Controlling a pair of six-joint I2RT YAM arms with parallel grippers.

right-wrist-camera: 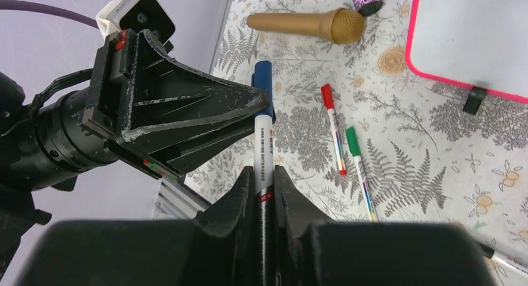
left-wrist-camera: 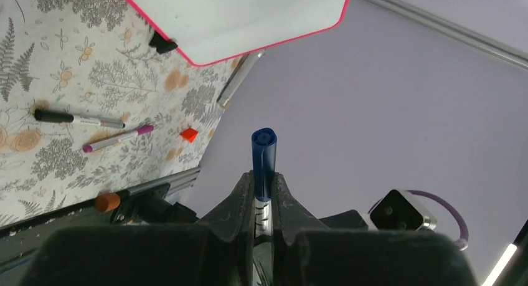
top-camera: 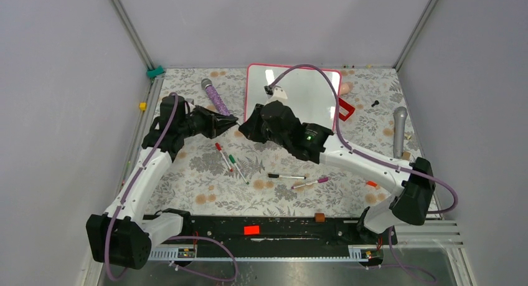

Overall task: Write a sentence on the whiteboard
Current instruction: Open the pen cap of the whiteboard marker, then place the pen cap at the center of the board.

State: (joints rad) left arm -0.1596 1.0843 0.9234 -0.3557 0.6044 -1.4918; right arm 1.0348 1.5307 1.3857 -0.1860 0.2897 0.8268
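The whiteboard (top-camera: 305, 90) lies at the back middle of the table, glossy white with a pink-red rim. It also shows in the left wrist view (left-wrist-camera: 249, 18) and the right wrist view (right-wrist-camera: 473, 30). Both grippers meet just left of its near left corner, holding one blue-capped marker (right-wrist-camera: 264, 118) above the table. My left gripper (top-camera: 231, 119) (left-wrist-camera: 263, 180) is shut on the marker (left-wrist-camera: 263, 155) near its blue cap. My right gripper (top-camera: 246, 129) (right-wrist-camera: 263, 174) is shut on the white barrel. The left fingers (right-wrist-camera: 205, 105) show pinching near the cap. The marker's tip is hidden.
Red (top-camera: 222, 154), green (top-camera: 236, 166), black (top-camera: 286, 176) and purple (top-camera: 309, 183) markers lie on the floral mat in front. A purple microphone (top-camera: 215, 99) lies back left and a grey microphone (top-camera: 399, 130) right. A gold microphone (right-wrist-camera: 308, 25) is nearby.
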